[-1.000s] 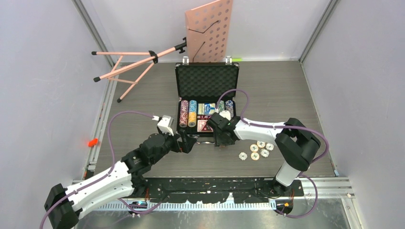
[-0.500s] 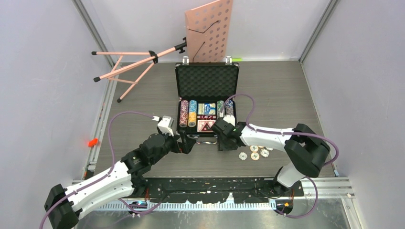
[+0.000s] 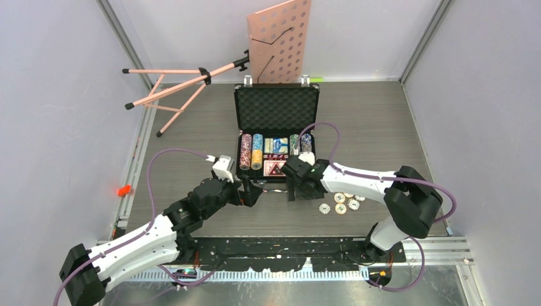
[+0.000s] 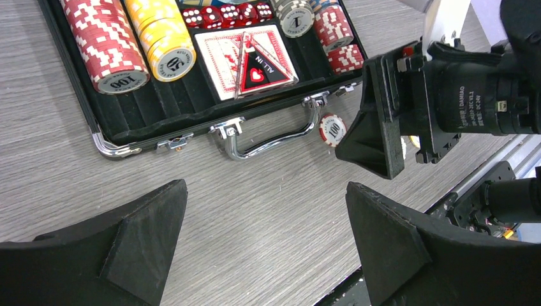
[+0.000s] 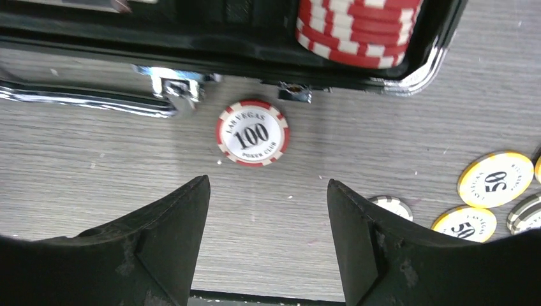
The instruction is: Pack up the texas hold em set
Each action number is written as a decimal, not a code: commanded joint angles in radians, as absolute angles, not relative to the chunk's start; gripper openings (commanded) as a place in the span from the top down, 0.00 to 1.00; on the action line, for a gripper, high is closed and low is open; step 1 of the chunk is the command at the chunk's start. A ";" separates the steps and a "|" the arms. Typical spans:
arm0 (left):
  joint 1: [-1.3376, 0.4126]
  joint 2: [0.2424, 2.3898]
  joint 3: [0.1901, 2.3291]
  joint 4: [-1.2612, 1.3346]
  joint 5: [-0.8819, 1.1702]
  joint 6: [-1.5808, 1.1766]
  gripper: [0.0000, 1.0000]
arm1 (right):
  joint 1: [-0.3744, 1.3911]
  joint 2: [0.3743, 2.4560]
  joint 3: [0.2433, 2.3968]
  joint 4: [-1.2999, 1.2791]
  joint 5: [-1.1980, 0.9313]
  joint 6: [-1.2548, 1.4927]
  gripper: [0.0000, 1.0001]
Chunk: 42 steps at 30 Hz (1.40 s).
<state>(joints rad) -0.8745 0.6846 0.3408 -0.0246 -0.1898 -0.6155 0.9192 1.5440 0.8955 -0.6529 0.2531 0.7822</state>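
The right gripper (image 5: 268,191), open and empty, hangs just in front of the case (image 4: 185,102); lower it so the jaws straddle the red 100 chip (image 5: 252,132) lying flat by the case's handle (image 5: 83,97), then close squarely on its rim

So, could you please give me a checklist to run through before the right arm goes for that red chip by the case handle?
1. Open right claw: ok, jaws apart, nothing between them.
2. Target red 100 chip in view: ok, flat on the table just outside the case, by the handle.
3. Chip between the claw's fingers: not ok, it lies beyond them.
4. Case lid up: ok.
5. Idle left claw clear: ok, open, empty, apart from the chip.
6. No loose chips outside: not ok, several lie on the table at right.
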 commanded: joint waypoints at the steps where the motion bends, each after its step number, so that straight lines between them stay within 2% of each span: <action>1: -0.867 0.672 0.370 -0.023 -0.185 -0.597 0.01 | 0.919 1.573 0.962 -0.619 0.287 0.755 0.26; 10: -0.867 0.656 0.371 -0.043 -0.187 -0.589 0.00 | 0.891 1.690 0.998 -0.559 0.276 0.733 0.31; 18: -0.867 0.654 0.371 -0.045 -0.187 -0.588 0.00 | 0.884 1.691 0.994 -0.589 0.288 0.750 0.45; 26: -0.867 0.660 0.378 -0.043 -0.184 -0.581 0.00 | 0.877 1.661 0.991 -0.640 0.314 0.749 0.52; 35: -0.867 0.685 0.369 -0.007 -0.150 -0.606 0.00 | 0.863 1.559 0.990 -0.641 0.243 0.771 0.53; 39: -0.867 0.715 0.331 0.106 -0.114 -0.667 0.01 | 0.847 1.483 0.985 -0.641 0.203 0.791 0.53; 42: -0.867 0.762 0.318 0.202 -0.069 -0.704 0.05 | 0.833 1.428 0.980 -0.640 0.180 0.812 0.53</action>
